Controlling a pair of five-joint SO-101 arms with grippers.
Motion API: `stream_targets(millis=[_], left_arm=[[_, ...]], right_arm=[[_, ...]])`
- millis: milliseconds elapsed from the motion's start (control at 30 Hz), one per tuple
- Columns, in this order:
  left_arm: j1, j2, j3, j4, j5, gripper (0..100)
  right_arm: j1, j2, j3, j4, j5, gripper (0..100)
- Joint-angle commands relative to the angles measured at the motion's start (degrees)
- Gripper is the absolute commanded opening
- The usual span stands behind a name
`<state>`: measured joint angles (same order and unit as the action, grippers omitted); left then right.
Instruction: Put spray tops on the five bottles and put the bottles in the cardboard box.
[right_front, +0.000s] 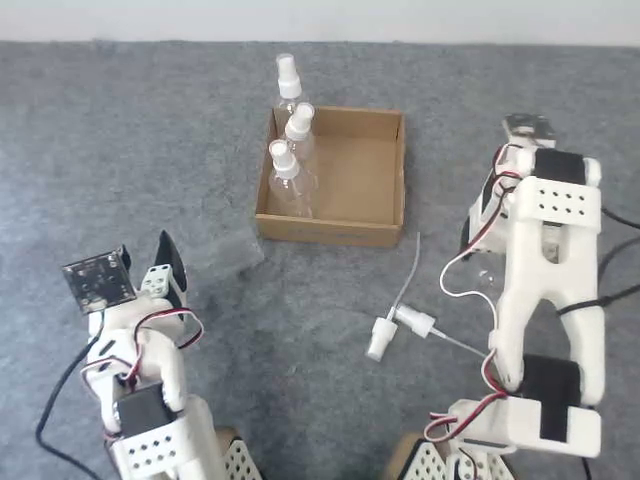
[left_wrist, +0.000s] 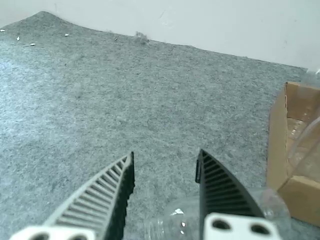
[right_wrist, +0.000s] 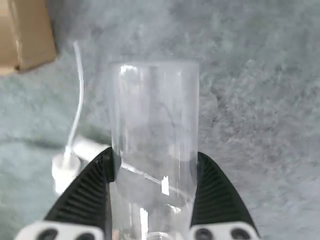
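My right gripper (right_wrist: 155, 161) is shut on a clear bottle (right_wrist: 154, 115) with no top, held over the carpet. Two loose spray tops (right_front: 381, 337) (right_front: 416, 321) with long tubes lie on the carpet left of the right arm (right_front: 548, 250); one spray top (right_wrist: 64, 165) lies beside the held bottle. My left gripper (left_wrist: 165, 160) (right_front: 165, 268) is open near the lower left. A second clear topless bottle (left_wrist: 172, 222) (right_front: 228, 250) lies on the carpet just under its fingers. Three bottles with spray tops (right_front: 284, 168) (right_front: 299, 128) (right_front: 288, 80) stand at the cardboard box's (right_front: 385, 205) left side.
Grey carpet covers the table. The box's right half holds nothing. A corner of the box (right_wrist: 27, 35) lies near the held bottle, and its side (left_wrist: 280, 130) is near the left gripper. Open carpet lies to the far left.
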<state>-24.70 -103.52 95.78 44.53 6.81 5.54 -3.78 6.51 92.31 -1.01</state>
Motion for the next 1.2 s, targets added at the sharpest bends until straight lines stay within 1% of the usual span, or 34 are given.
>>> stream_targets(millis=[0,267,467,600,700,833,1000,1167], left_arm=[[-0.09,-0.88,-1.45,-1.58,-0.35,19],[-0.18,-0.88,-1.45,-1.49,-0.35,19],[-0.35,-0.88,-1.45,-1.49,-0.35,19],[-0.35,-0.88,-1.45,-1.49,-0.35,19],[-0.35,-0.88,-1.45,-1.49,-0.35,19],[-0.35,-0.88,-1.45,-1.49,-0.35,19],[-0.35,-0.88,-1.45,-1.49,-0.35,19],[-0.35,-0.88,-1.45,-1.49,-0.35,19]], right_arm=[[0.31,-3.47,-0.26,-1.01,-7.03,0.8],[0.66,-3.38,-0.18,-0.66,-23.47,0.7],[0.31,-2.15,4.75,-1.36,-33.67,0.7],[0.75,-0.13,7.91,-6.37,-39.12,0.7],[0.75,1.63,9.76,-9.54,-44.66,0.7],[0.75,3.47,9.93,-10.86,-50.90,0.7],[0.75,5.49,9.85,-12.00,-60.92,0.9],[0.75,8.48,9.85,-15.34,-65.49,0.9]])
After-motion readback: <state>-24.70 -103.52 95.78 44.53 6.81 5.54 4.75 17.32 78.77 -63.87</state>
